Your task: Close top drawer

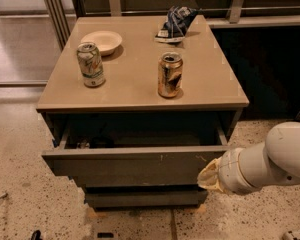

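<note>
The top drawer [135,165] stands pulled out from the cabinet, its flat grey-brown front facing me with pale scratch marks right of the middle. Its dark interior [140,134] shows under the tabletop. My white arm comes in from the right, and the gripper [209,176] sits at the right end of the drawer front, about level with it. The fingers stick out to the left of the wrist.
The beige tabletop [135,86] carries a green-white can [90,64], a brown can [170,74], a pale bowl [102,40] and a dark chip bag [175,21]. A lower drawer front [145,198] sits below. Speckled floor lies around the cabinet.
</note>
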Tool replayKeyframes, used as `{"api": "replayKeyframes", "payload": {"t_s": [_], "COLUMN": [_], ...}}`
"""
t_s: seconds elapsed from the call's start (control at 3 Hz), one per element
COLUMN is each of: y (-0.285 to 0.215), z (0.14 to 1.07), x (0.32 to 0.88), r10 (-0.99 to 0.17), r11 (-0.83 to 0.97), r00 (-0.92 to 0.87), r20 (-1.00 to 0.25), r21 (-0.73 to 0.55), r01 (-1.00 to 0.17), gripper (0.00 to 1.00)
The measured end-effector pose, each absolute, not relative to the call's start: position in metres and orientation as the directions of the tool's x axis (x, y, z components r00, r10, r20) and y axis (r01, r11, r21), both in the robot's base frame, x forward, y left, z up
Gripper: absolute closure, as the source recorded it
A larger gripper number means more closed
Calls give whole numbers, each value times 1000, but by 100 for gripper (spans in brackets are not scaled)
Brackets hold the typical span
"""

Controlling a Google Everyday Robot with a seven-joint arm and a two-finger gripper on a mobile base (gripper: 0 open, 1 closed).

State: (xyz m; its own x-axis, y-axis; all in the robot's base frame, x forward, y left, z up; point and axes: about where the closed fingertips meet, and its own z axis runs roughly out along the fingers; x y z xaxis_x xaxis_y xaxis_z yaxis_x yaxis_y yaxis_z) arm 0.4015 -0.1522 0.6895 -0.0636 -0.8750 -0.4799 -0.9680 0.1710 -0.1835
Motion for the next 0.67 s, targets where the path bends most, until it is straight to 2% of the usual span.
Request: {"api": "replayKeyframes", "payload": {"t_s": [0.67], "y": [-150], "z": [680], "x": [425], "r10": [-877], "r11": [158], "r00": [7], "r20": [-481], "r21": [-301], "r01": [-941], "gripper": [100]}}
